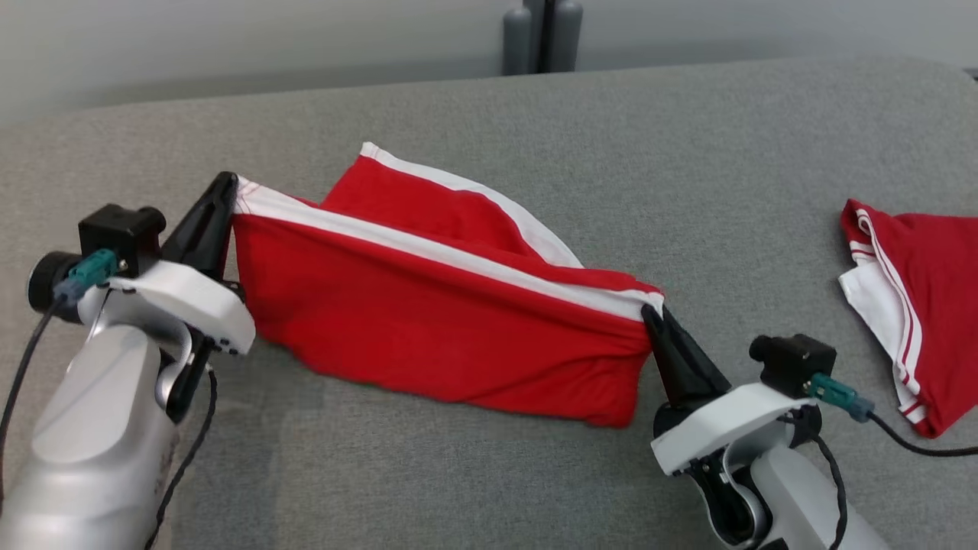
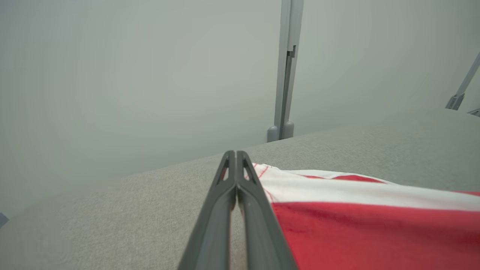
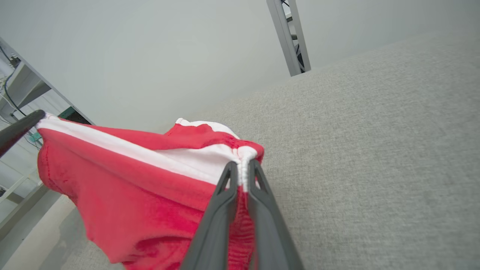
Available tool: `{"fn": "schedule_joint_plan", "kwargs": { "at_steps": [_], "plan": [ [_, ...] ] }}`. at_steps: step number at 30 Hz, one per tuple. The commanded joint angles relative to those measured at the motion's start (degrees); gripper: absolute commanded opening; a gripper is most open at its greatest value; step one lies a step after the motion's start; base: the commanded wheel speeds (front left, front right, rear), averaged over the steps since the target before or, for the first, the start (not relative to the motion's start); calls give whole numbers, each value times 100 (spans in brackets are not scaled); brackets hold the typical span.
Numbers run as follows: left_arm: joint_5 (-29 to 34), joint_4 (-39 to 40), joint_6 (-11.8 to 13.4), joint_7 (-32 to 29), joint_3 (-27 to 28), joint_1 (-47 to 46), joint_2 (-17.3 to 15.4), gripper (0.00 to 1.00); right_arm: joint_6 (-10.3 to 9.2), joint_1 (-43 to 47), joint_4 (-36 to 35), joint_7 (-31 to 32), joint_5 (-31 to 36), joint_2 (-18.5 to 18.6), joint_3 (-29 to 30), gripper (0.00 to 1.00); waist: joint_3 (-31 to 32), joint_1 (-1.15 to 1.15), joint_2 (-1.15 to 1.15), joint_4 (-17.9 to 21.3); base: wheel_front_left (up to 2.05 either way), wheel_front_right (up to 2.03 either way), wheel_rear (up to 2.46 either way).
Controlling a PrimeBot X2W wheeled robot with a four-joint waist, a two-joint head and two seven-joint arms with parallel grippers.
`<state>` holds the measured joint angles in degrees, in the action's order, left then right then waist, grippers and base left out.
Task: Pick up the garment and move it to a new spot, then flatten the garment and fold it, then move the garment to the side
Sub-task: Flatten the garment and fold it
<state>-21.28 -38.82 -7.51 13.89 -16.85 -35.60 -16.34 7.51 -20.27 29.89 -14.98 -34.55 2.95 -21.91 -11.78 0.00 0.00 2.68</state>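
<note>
A red garment (image 1: 428,321) with a white band along its top edge hangs stretched between my two grippers, above the grey cloth-covered table (image 1: 688,168). Its lower edge sags down to the table. My left gripper (image 1: 228,189) is shut on the garment's left corner. My right gripper (image 1: 652,313) is shut on the right corner. In the left wrist view the garment (image 2: 356,225) runs off to the right of the shut left gripper (image 2: 236,154). The right wrist view has the bunched white band (image 3: 245,153) pinched in the right gripper (image 3: 242,164), and the garment (image 3: 123,180) hangs to its left.
A second red and white garment (image 1: 913,305) lies on the table at the right edge, with a black cable beside it. A grey post (image 1: 542,34) stands behind the table's far edge. Bare table lies beyond the held garment.
</note>
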Motion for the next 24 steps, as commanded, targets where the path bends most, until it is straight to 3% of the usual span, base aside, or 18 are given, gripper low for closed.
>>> {"fn": "schedule_joint_plan", "kwargs": {
  "at_steps": [1,12,24],
  "plan": [
    [-53,-183,9,12,-80,-287,-60,0,-4,-128,45,-28,4,38,33,0,-491,0,0,358,0,0,0],
    [-64,-1770,23,99,-459,-1968,-67,0,-3,-718,-461,-27,-784,19,-397,0,-1390,0,0,826,0,0,0],
    [219,-2367,249,131,-534,-2707,18,0,-4,-790,-1028,-28,-926,32,-401,0,-1789,0,0,1051,0,0,0]
  ]
}}
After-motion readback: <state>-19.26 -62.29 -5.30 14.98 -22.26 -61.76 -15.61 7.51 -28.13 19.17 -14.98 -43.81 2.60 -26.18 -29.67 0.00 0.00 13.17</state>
